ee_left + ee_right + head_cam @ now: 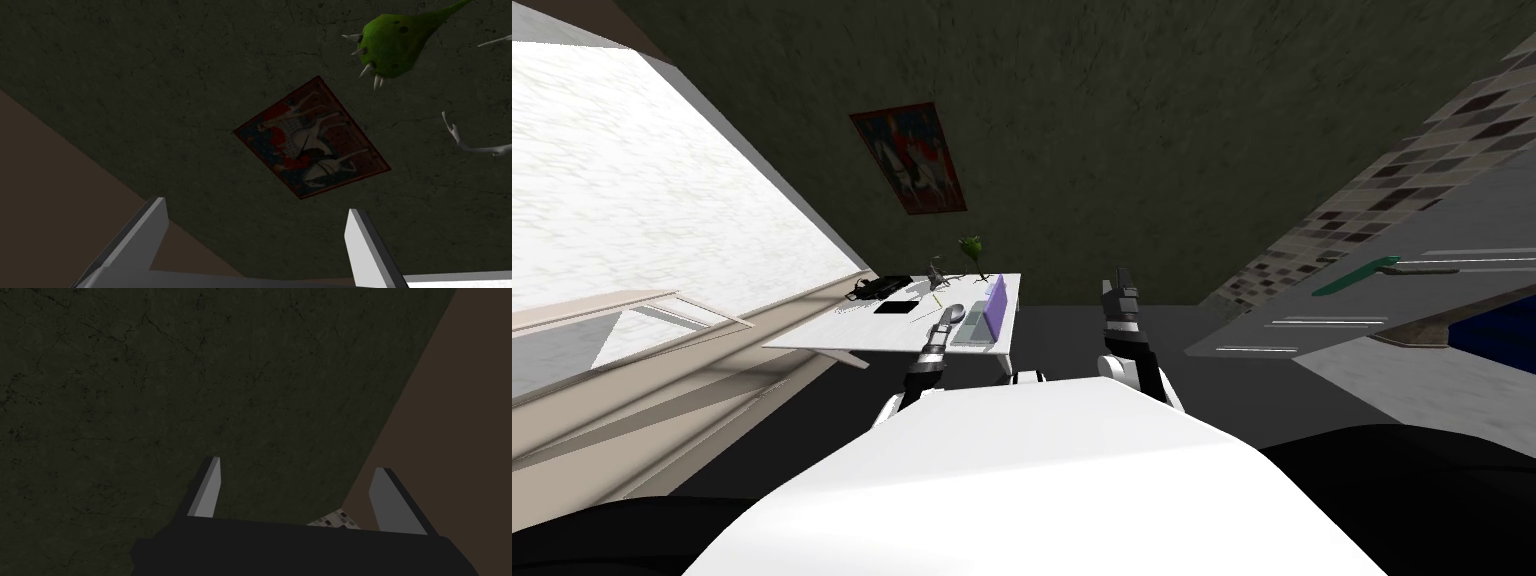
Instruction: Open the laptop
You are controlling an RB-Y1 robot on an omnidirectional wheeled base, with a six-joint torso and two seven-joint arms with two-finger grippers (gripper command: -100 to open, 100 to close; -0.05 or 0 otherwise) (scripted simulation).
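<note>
- Laptop (984, 320), just the one, seen from the head camera: it sits at the right-hand end of the only table (842, 335), a white one, close to the edge facing the robot.
- The laptop has a grey base lying flat on the table. A purple screen stands up from one edge of the base, so the lid is up rather than folded down.
- There are two arms. The left gripper (953, 313) is over the table, just beside the laptop's base; from here I cannot tell whether it touches it. The right gripper (1120, 282) points upward, well apart from the table and off to its right.
- Also on the table are two black things, a bulky one (877, 287) at the far corner and a flat one (894, 308) nearer the middle. One green plant (970, 245) stands at the back edge. One painting (909, 160) hangs on the dark wall (1132, 150) behind.
- Left wrist view: the left gripper (256, 205) has its two fingers spread wide, with nothing between them. Beyond them are the one painting (310, 137), red with pale figures, and one green, spiked pod of the plant (395, 42).
- Right wrist view: the right gripper (298, 463) also has its two fingers parted and holds nothing.
</note>
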